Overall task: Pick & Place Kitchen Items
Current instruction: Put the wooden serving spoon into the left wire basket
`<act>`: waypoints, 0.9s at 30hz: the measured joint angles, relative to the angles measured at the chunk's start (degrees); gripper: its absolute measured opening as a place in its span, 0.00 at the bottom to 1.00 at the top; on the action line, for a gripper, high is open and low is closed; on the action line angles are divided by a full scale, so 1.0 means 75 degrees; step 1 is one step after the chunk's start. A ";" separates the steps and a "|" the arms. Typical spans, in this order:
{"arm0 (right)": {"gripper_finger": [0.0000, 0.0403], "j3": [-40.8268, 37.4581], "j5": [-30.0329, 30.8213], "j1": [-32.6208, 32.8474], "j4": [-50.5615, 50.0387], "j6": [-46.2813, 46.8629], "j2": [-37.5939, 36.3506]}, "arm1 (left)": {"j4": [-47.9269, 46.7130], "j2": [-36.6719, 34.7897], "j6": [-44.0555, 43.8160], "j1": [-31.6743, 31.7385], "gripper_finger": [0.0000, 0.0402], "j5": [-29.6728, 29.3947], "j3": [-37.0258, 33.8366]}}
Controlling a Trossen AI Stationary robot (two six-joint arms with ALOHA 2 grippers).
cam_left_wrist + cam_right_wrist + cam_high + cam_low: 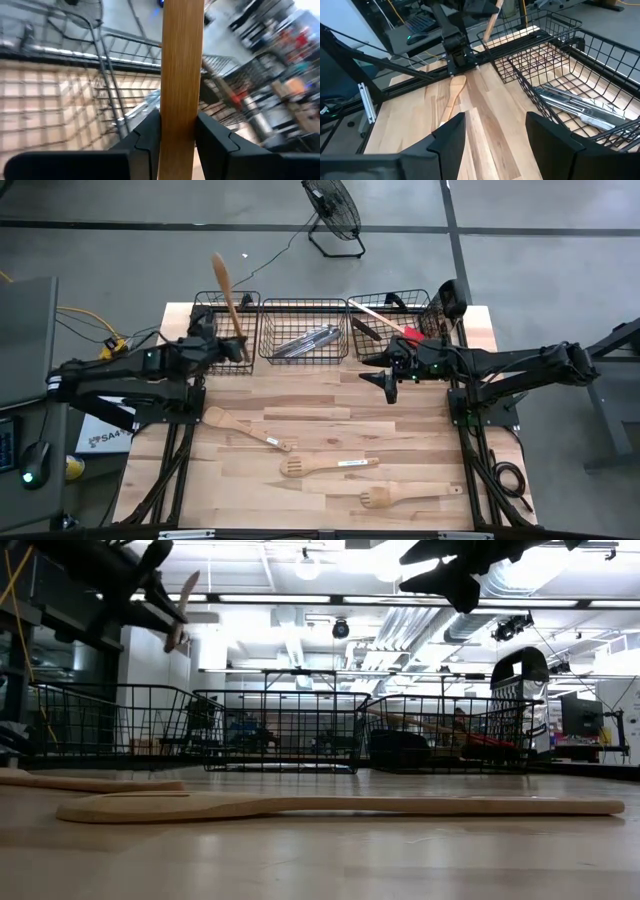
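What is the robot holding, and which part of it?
The left gripper holds a wooden spoon by its handle, fingers on both sides. The right gripper is open and holds nothing.

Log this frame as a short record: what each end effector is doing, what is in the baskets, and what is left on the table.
left end effector: shut on wooden spoon, held over left basket
right end effector: open, empty, near right basket
middle basket: metal cutlery
right basket contents: red-headed spatula
table: three wooden utensils
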 joint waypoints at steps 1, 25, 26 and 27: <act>0.50 0.0000 0.0000 0.0000 0.0000 0.0000 0.0000 | 0.0381 -0.0111 -0.0081 0.0000 0.22 0.0037 -0.0238; 0.50 0.0000 0.0264 0.0000 -0.0043 0.0026 0.0003 | 0.6044 -0.0507 -0.1257 0.0000 0.22 -0.0330 -0.2853; 0.50 0.0000 0.0256 0.0000 -0.0068 0.0024 0.0003 | 0.5611 -0.0509 -0.1175 0.0003 0.22 -0.0336 -0.2639; 0.50 0.0000 0.0256 0.0000 -0.0101 0.0026 0.0003 | 0.5114 -0.0509 -0.1072 0.0003 0.22 -0.0384 -0.2391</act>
